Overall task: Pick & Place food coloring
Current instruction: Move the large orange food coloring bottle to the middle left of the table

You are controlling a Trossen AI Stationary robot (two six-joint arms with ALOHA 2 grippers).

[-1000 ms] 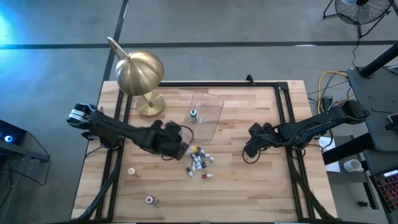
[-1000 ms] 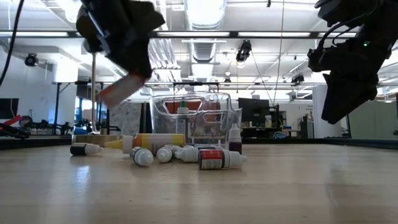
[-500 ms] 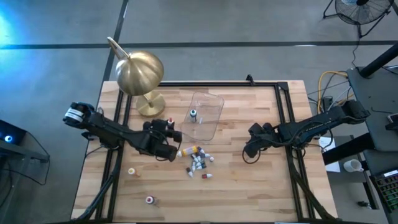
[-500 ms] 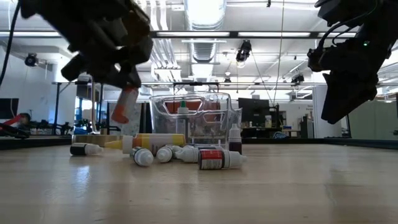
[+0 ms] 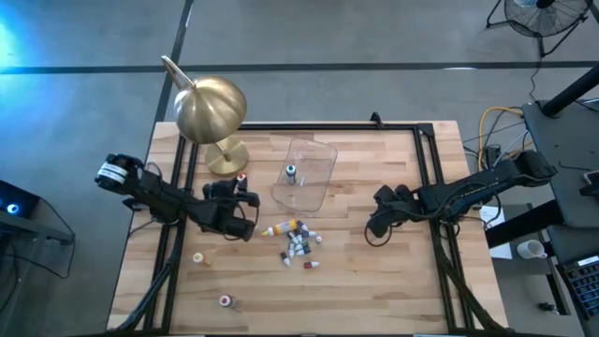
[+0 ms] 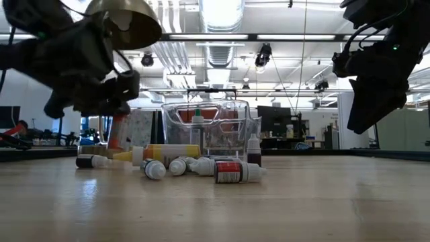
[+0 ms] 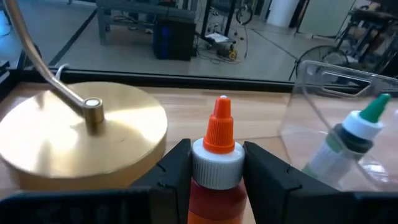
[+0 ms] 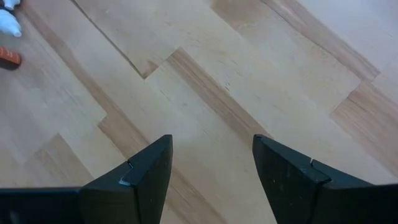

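While left hand (image 7: 214, 171) grips orange-capped bottle (image 7: 214, 162), right hand (image 8: 211, 168) wide above wood table (image 5: 393, 271).

Count on the table
Two grippers (image 5: 245, 198) (image 5: 374, 223), one brass dome lamp (image 5: 211, 110), one clear tub (image 5: 323, 161), roughly eleven food coloring bottles (image 5: 298, 243); cluster count uncertain.

The lower body of the orange-capped bottle (image 7: 215, 163) is cut off by the bottom edge of the left wrist view, and its sides are covered by the left gripper (image 7: 214, 171). The lamp (image 6: 124, 20) is cropped by the top edge of the low view. In the high view, the bottles in the pile (image 5: 298, 241) at centre are too small for labels to be read. The right gripper (image 6: 366, 101) is cropped at the upper right of the low view.
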